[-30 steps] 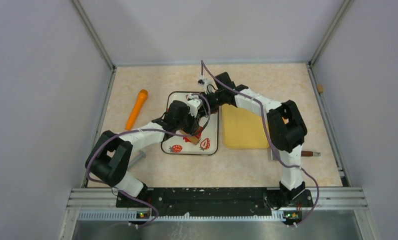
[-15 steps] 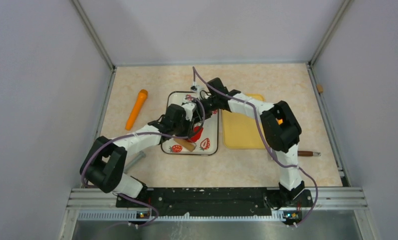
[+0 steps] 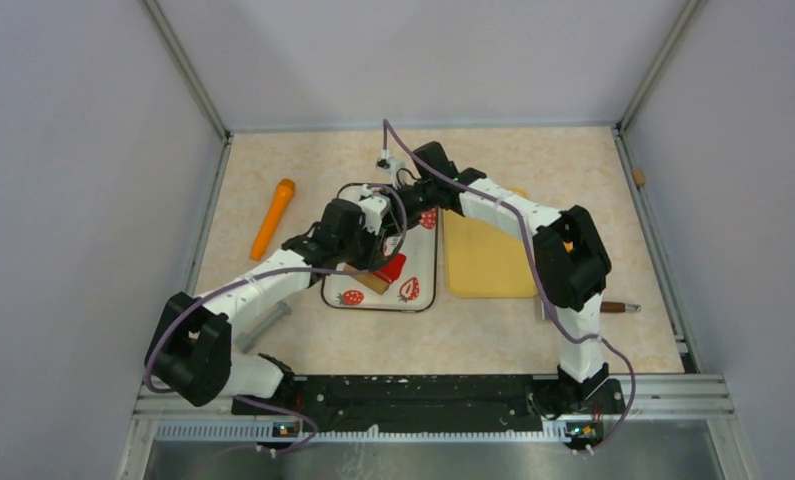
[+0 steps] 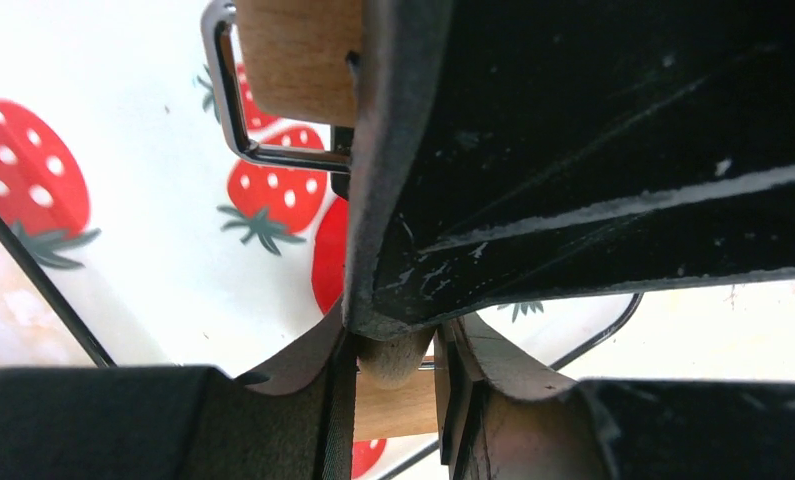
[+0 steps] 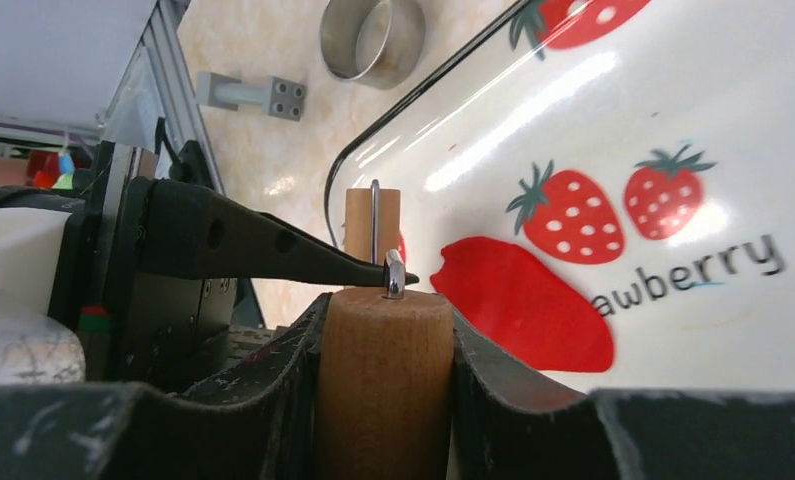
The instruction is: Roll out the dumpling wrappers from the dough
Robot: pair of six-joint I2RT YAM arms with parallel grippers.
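orange tool (image 3: 273, 217) lies at 10 o'clock of the strawberry tray (image 3: 425, 296). left gripper (image 4: 398, 352) pinches the wooden roller (image 4: 298, 55) by its thin handle. dough (image 5: 528, 300), a flat red blob, sits on the tray at 5 o'clock of centre, just beside the roller. right gripper (image 5: 383, 320) clamps the roller's thick wooden end. yellow board (image 3: 488, 255) at 3 o'clock of the tray.

Pale grey walls (image 3: 423, 60) on 3 sides; beige marbled tabletop (image 3: 573, 160); lighting seemingly even.
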